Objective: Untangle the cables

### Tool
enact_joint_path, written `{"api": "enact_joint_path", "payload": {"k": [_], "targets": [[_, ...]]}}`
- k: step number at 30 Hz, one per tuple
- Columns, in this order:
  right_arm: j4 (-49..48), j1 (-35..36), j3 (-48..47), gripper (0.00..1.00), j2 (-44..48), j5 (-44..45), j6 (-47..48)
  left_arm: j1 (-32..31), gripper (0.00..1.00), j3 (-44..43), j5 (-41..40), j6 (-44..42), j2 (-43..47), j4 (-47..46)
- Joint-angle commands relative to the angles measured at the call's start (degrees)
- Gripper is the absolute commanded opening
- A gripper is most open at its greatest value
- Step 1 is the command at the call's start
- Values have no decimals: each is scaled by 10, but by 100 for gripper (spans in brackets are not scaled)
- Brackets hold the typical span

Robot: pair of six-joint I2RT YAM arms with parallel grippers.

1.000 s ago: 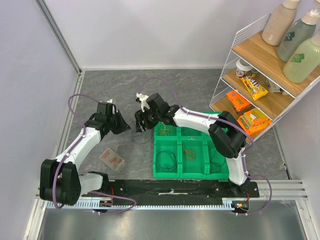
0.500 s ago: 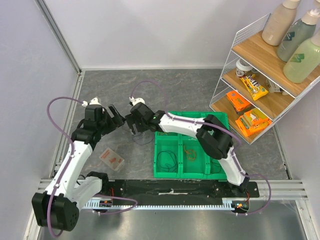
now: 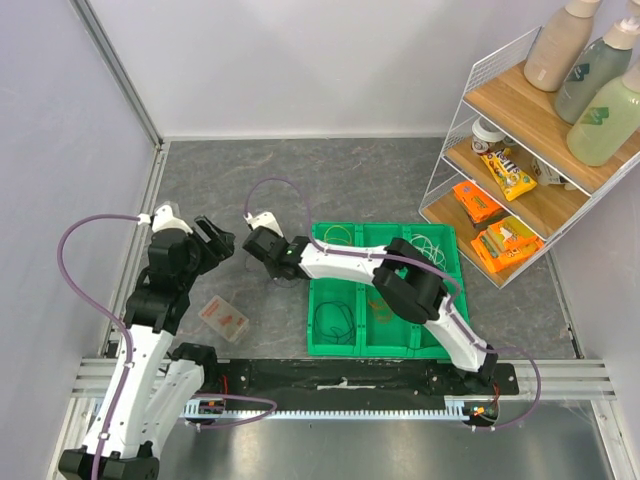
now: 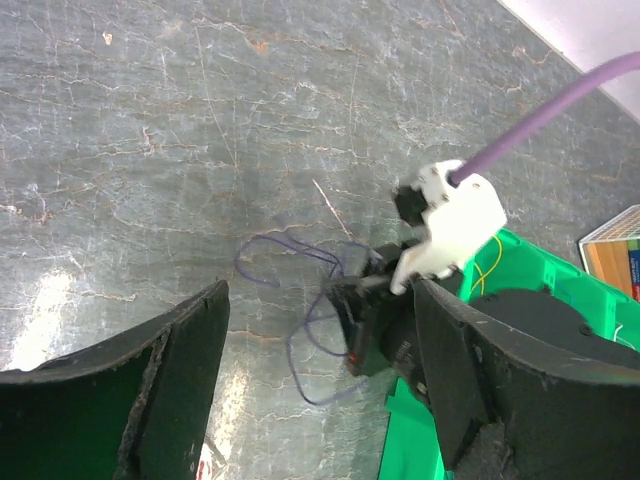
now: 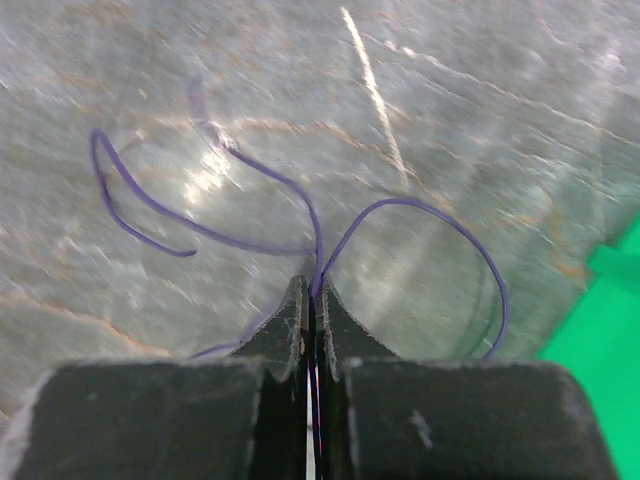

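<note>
We take the green tray (image 3: pixel 311 310) as our landmark. Just off its far left corner, on the grey table, our right gripper (image 5: pixel 312 288) is pinched fully closed on the purple wire (image 5: pixel 402 201). The strand runs up between the two fingertips. From that pinch the wire spreads over the table in loose curves: one round loop bends back toward the tray's edge, and a longer, flatter loop trails away from the tray.

Our left gripper (image 3: pixel 217 238) sits farther out from the tray's left side, beyond the right gripper. Its jaws are spread wide and hold nothing. In its wrist view the purple wire and the right gripper show in the gap between its two fingers (image 4: pixel 190 350).

Inside the tray, a yellow wire (image 3: pixel 338 234) lies in the far left compartment and a white wire (image 3: pixel 430 245) in the far right one. A dark wire (image 3: pixel 330 320) is coiled in the near left compartment, with an orange wire (image 3: pixel 380 308) in the near middle one.

A small clear box (image 3: pixel 223 317) lies on the table to the left of the tray, apart from it.
</note>
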State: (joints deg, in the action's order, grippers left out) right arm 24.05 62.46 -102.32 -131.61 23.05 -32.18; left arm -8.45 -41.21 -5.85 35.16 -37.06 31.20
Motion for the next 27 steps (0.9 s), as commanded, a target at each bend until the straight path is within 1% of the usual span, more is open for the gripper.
{"api": "enact_joint_path", "payload": {"k": [1,3,5,8,10,12,14,16,18,21,23,27], "targets": [[-2,-5,67,0,176,38,71,-2,79,-2,-16,-4,14,-4],[-36,-11,152,0,278,12,97,-2,79,-2,-14,-11,20,-6],[-37,-19,207,0,373,-1,108,-1,79,4,0,-18,24,-16],[20,-40,265,0,493,11,107,-2,79,11,42,-31,21,-41],[63,-56,297,0,561,2,107,-2,79,13,78,-35,12,-54],[96,-58,324,0,622,-40,115,-4,79,15,102,-34,1,-67],[105,-58,351,0,675,-127,131,-3,79,16,121,-32,-3,-83],[100,-58,374,0,737,-164,123,-4,79,17,133,-26,-11,-97],[89,-58,382,0,782,-207,124,-3,79,17,146,-21,-18,-108],[88,-58,363,0,819,-223,127,-3,78,14,161,-15,-28,-116],[87,-58,347,0,825,-251,136,-3,78,17,167,-12,-26,-116],[86,-57,306,0,829,-277,148,-2,78,17,171,-13,-19,-106]]}}
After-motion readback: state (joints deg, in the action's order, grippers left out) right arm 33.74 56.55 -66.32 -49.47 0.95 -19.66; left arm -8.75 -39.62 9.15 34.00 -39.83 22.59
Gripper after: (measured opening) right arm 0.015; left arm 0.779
